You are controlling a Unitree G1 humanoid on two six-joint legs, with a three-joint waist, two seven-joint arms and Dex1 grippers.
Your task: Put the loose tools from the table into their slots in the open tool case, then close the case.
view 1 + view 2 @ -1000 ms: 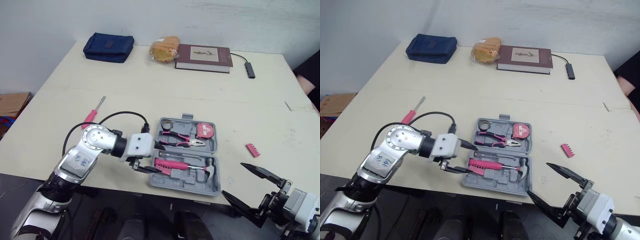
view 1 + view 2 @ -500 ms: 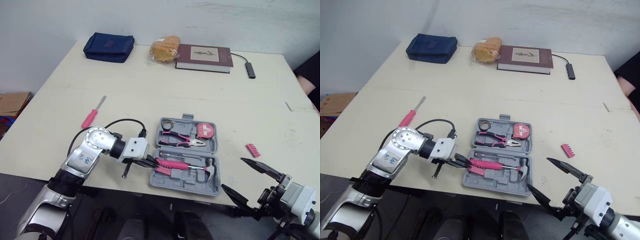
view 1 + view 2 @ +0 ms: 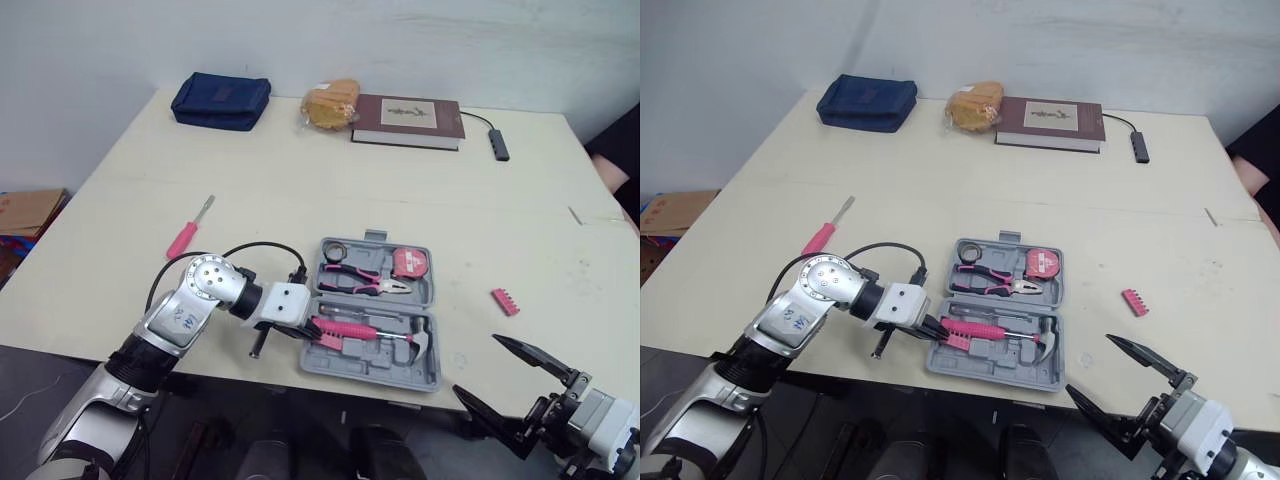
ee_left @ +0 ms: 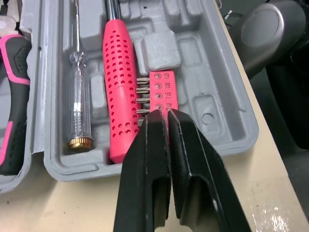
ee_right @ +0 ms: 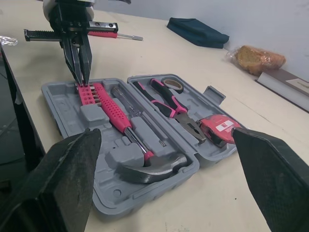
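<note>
Your right gripper (image 3: 475, 364) is hanging wide open past the near edge of the cream table (image 3: 300, 190). Your left gripper (image 4: 161, 113), fingers pressed together, is touching its tips to the pink bit holder (image 4: 163, 92) inside the open tool case (image 3: 380, 365). A pink screwdriver (image 3: 185, 238) and a second bit holder (image 3: 505, 301) are lying loose outside it, and a blue pouch (image 3: 221, 99) is sitting farthest.

Bright, soft, even light from overhead. Table (image 3: 400, 190) & wall (image 3: 420, 40) lit flat, no hard shadows. Pouch (image 3: 221, 100) & book (image 3: 407, 119) throw only thin faint ones. Floor (image 3: 30, 360) past table edge much darker. Left wrist view: soft sheen on left gripper (image 4: 163, 116) fingers (image 4: 145, 183), small glint on clear screwdriver (image 4: 78, 96), tool case (image 4: 207, 82) recesses lightly shaded. Mild highlight on hammer (image 5: 145, 169) head.
</note>
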